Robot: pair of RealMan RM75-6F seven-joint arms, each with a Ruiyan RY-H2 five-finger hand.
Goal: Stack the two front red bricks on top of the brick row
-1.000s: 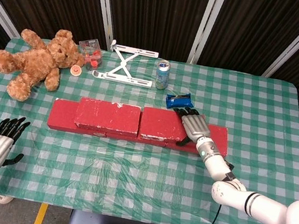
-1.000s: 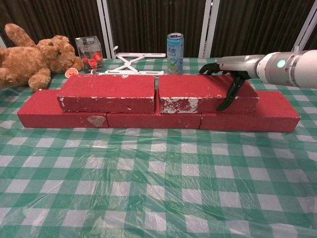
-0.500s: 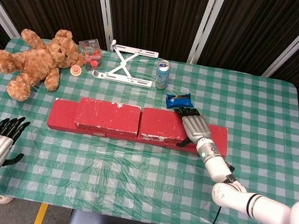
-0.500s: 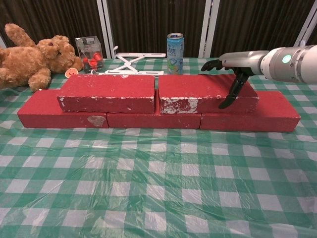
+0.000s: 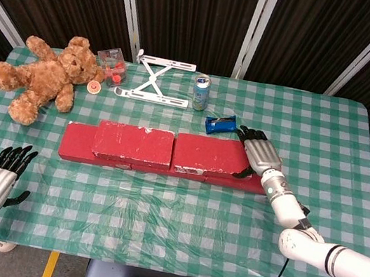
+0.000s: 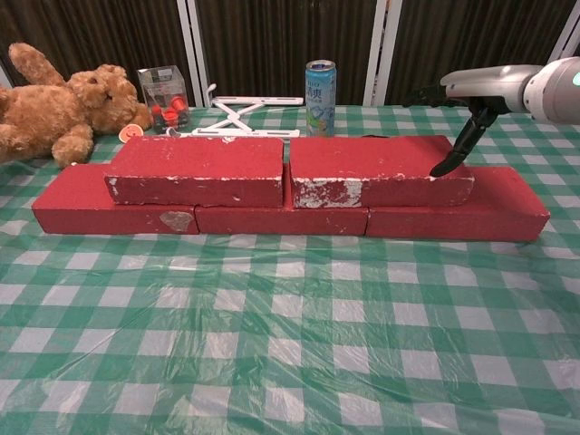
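Two red bricks lie end to end on top of the red brick row (image 5: 76,143) (image 6: 281,219): the left one (image 5: 134,143) (image 6: 195,169) and the right one (image 5: 205,155) (image 6: 381,169). My right hand (image 5: 262,153) (image 6: 489,86) hovers open over the right end of the right top brick, fingers spread. Its thumb tip (image 6: 444,167) hangs down beside that brick's right edge; I cannot tell whether it touches. My left hand (image 5: 2,175) stays open and empty, low at the table's front left corner, out of the chest view.
A teddy bear (image 5: 42,79) (image 6: 59,104) lies at the back left. Beside it stand a clear box with red pieces (image 5: 111,63) (image 6: 164,92), a white folding stand (image 5: 154,76) and a drink can (image 5: 201,92) (image 6: 320,97). A blue snack packet (image 5: 221,124) lies behind the bricks.
My right hand has lifted off the right top brick and moved right, to over its right end. Both top bricks stay in place. The left hand has not moved.
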